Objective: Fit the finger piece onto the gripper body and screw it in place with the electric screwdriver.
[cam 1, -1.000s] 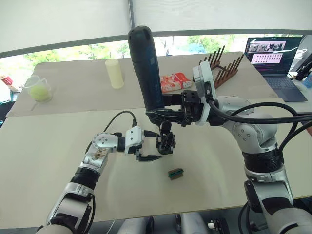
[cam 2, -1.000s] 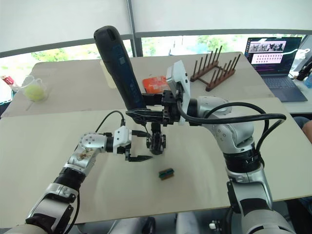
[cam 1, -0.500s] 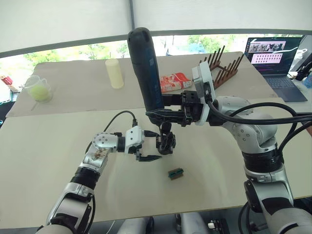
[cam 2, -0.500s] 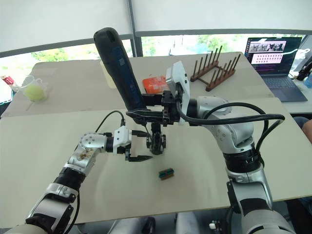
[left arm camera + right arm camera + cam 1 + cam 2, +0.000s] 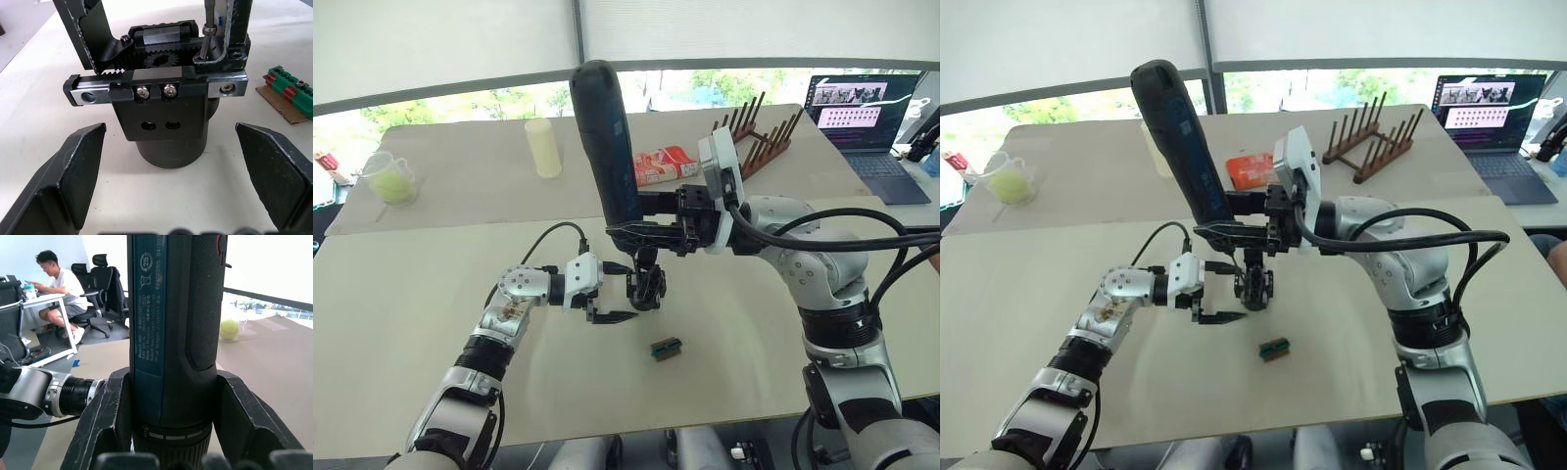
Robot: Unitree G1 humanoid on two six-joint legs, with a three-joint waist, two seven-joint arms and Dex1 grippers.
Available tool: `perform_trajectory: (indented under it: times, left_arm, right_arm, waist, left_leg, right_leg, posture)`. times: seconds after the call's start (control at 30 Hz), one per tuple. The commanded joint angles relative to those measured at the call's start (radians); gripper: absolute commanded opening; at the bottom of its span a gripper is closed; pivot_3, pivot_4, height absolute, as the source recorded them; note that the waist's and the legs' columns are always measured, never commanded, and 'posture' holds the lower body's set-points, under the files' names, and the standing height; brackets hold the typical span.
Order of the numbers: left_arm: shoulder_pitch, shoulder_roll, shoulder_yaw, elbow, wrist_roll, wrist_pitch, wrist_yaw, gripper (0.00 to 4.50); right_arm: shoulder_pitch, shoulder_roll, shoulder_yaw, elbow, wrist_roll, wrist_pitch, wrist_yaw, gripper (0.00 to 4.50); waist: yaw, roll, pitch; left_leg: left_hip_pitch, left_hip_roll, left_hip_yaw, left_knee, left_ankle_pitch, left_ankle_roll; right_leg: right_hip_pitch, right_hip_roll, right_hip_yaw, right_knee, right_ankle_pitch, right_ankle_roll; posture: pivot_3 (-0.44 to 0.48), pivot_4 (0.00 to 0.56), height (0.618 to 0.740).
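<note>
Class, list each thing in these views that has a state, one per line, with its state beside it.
electric screwdriver: upright, clamped in the right end effector, bit down on the gripper body.
gripper body: standing on the table, two screws seated.
left end effector: open around the gripper body's base, not touching.
laptop: open, screen lit.

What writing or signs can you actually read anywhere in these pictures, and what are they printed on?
"25" inside a circle: on the blue label of the long black electric screwdriver.
"04/202…": a number along the same label, cut off.
Crossed-out bin sign: same label.
Smaller label lines: too blurred to read.
Open black laptop screen: too small to read.
Red and white packet: unreadable.
</note>
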Motion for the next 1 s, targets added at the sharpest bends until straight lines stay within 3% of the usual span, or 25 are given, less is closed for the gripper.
perform_trajectory:
  times: [0.03,1.0]
  left_arm:
    - [-0.017,0.003,0.009,-0.030,-0.008,-0.001,0.003,4.50]
    - [-0.014,0.003,0.008,-0.026,-0.007,-0.005,0.008,4.50]
  right_arm:
    - [-0.006,0.001,-0.014,-0.025,-0.003,-0.032,0.021,1.90]
    - [-0.036,0.021,-0.020,-0.013,-0.016,-0.036,0.031,1.90]
  waist:
    - [0.000,0.000,0.000]
    - [0.000,0.000,0.000]
  left_leg:
    - [0.000,0.000,0.000,0.000,0.000,0.000]
    - [0.000,0.000,0.000,0.000,0.000,0.000]
  right_leg:
    - [0.000,0.000,0.000,0.000,0.000,0.000]
    - [0.000,0.000,0.000,0.000,0.000,0.000]
  posture:
    - [0.000,0.150,0.740]
    - [0.000,0.150,0.740]
